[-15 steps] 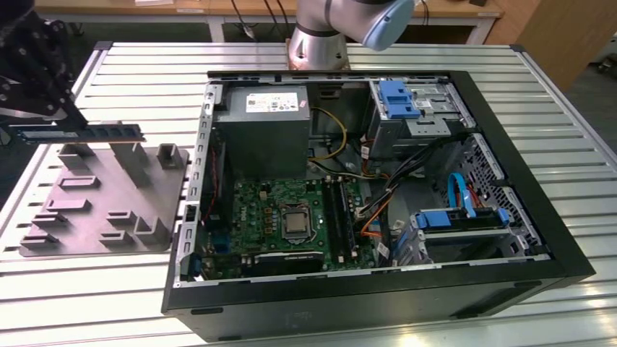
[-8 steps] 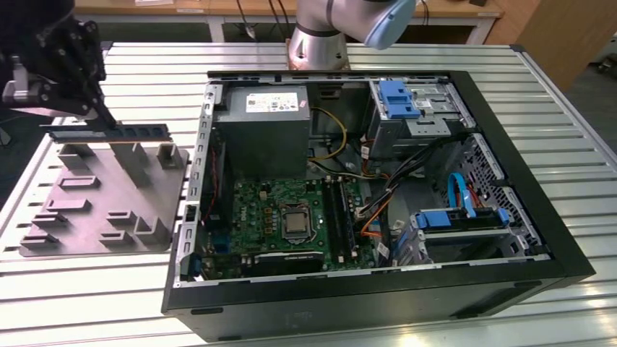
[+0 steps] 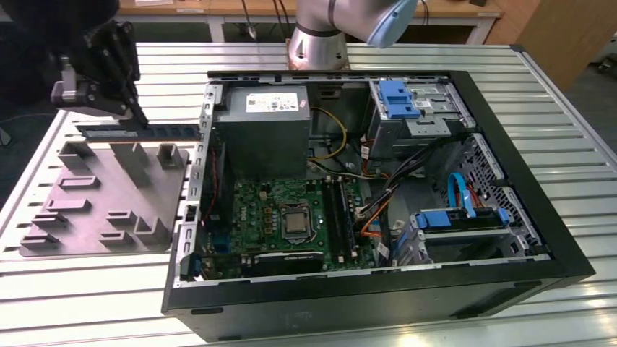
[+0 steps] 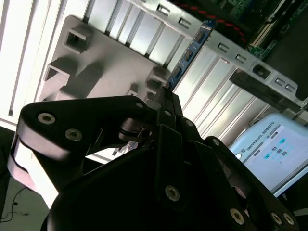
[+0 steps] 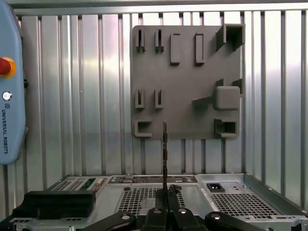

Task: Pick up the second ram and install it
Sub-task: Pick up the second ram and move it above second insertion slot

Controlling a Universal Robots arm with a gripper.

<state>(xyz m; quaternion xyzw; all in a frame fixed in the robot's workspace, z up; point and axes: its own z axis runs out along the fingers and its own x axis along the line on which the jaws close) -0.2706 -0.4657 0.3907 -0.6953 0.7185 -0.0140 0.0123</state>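
Second ram (image 3: 169,131) is pinched tight in the tool (image 3: 141,123). It hangs above the grey plate (image 3: 97,210) (beside the computer case (image 3: 386,300)).

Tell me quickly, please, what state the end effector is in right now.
End effector: closed, holding the thin, flat, long dark memory stick.

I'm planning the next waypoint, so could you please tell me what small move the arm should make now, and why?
The pincer is shut on the second ram, which appears lifted off the grey fixture plate. The motherboard slots lie inside the open case, so it should probably carry the stick toward the exterior view's right, over the case wall.
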